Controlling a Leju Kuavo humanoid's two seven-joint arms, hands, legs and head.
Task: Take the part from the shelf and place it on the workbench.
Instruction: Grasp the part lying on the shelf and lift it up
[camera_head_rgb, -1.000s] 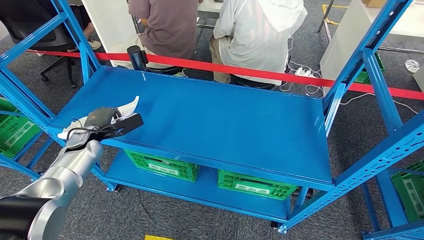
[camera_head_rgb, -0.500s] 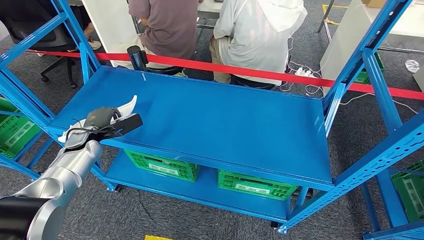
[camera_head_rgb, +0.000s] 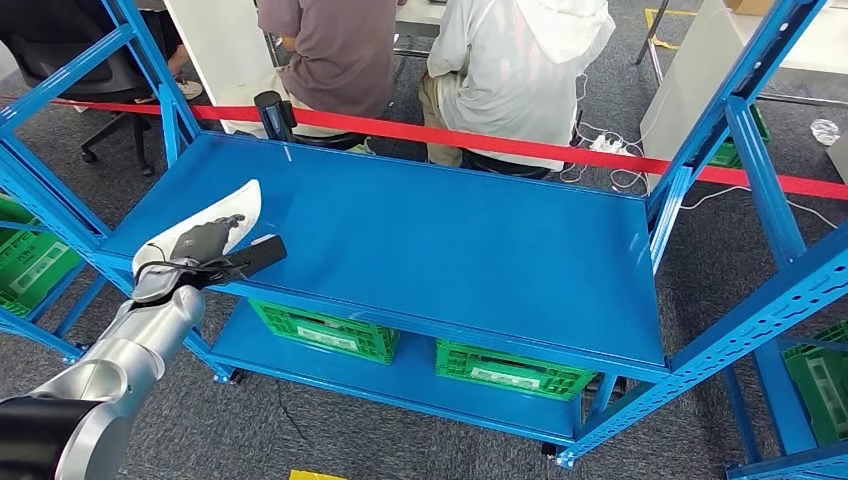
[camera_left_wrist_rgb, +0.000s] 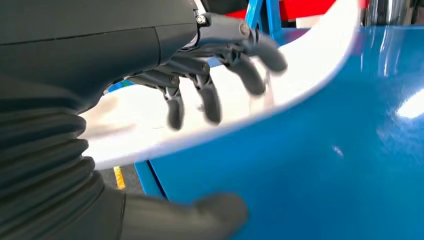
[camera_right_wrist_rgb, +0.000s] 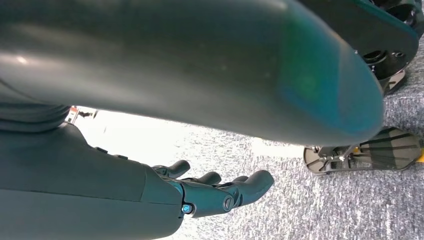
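While the left hand (camera_head_rgb: 196, 248) is reaching in from the lower left of the head frame, it is open at the white curved part (camera_head_rgb: 232, 210) over the left end of the blue shelf (camera_head_rgb: 440, 240). Its dark fingers (camera_left_wrist_rgb: 210, 102) are lying across the part's pale face in the left wrist view, with the thick thumb (camera_left_wrist_rgb: 200, 217) sitting below it, but the part (camera_left_wrist_rgb: 295, 75) is not being clasped between them. One pale tip of the part is pointing toward the upper right of the head frame, above the hand, and the other end is showing just left of the wrist.

Moving rightward in the head frame, two green crates (camera_head_rgb: 325, 330) are sitting on the lower deck, beneath the centre of the shelf. A red tape (camera_head_rgb: 520, 148) is stretching across the upper part of the frame behind the shelf, and two people (camera_head_rgb: 520, 70) are sitting beyond it with their backs turned.

Over in the right wrist view, the right hand (camera_right_wrist_rgb: 215, 192) is hanging above grey carpet, fingers loosely curved and slightly apart, holding nothing.
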